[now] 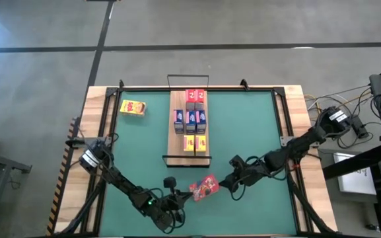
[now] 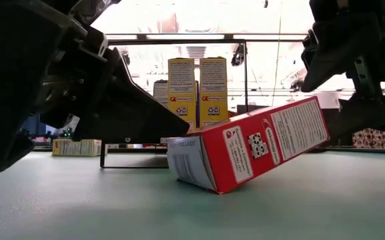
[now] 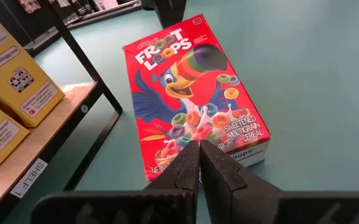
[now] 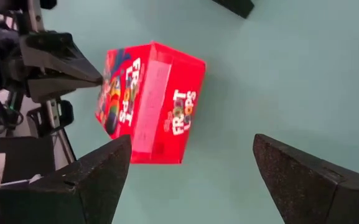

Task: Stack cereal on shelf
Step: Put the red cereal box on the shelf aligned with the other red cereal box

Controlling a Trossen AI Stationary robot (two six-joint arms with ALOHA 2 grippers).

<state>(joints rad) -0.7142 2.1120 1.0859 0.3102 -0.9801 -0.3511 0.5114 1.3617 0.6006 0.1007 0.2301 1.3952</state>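
A red cereal box (image 1: 203,188) lies on the green mat near the front edge, tilted: its low end (image 2: 191,163) is on the mat and its other end (image 2: 305,123) is raised. My left gripper (image 3: 199,149), shut, is on its low end. My right gripper (image 4: 191,142) stands open at the raised end, and I cannot tell whether a finger touches the box. The shelf (image 1: 177,142), a light-wood board in a black wire frame, carries red (image 1: 195,96), blue (image 1: 190,120) and yellow (image 1: 195,142) boxes standing upright. My left gripper presses its shut fingertips (image 3: 188,163) on the box's printed front face, at the bottom end of that face (image 3: 229,144). The fingers come slanting down from the table's near left side. The box sits tilted, this end on the mat and the other end raised.
One yellow box (image 1: 132,108) lies flat on the mat at the far left, away from the shelf. The shelf's black frame leg (image 3: 92,68) stands close to the red box's left side. Bare mat (image 1: 256,125) lies to the right of the shelf.
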